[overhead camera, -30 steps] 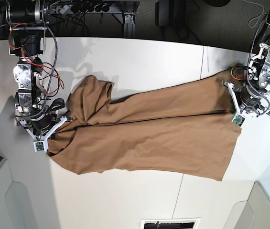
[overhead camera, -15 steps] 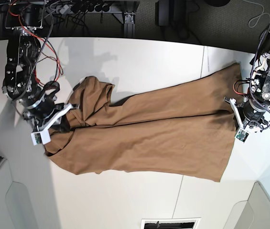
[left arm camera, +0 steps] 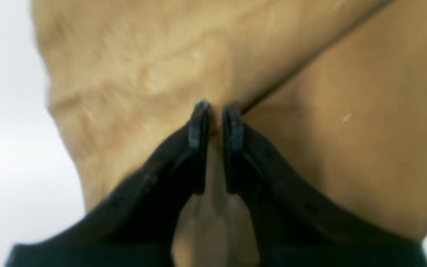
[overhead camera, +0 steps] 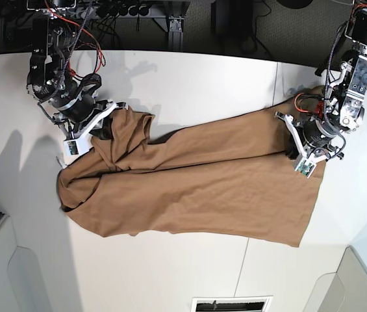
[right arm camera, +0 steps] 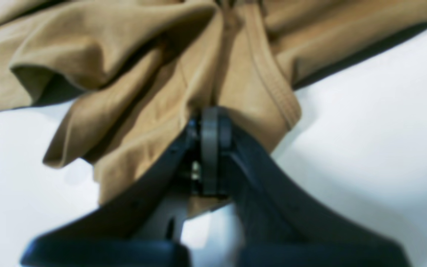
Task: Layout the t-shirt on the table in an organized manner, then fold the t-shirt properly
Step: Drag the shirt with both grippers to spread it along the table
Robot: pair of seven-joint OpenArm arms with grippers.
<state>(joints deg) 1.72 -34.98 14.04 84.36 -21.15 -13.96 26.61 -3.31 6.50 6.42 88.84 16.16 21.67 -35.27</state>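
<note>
The tan t-shirt lies stretched across the white table in the base view, bunched at its left end. My left gripper, on the base view's right, is shut on the t-shirt's edge; its wrist view shows the fingers pinching a fold of the t-shirt. My right gripper, on the base view's left, is shut on the bunched cloth near a stitched hem; its wrist view shows the gripper closed with the t-shirt caught in it.
Grey-white bins stand at the front corners, one at the left and one at the right. A dark seam crosses the table at the right. Cables and equipment lie beyond the far edge.
My right gripper has moved toward the far edge with the bunched cloth, dragging that end up. My left gripper has moved inward to the left and slightly toward the far edge, folding the shirt's edge over.
</note>
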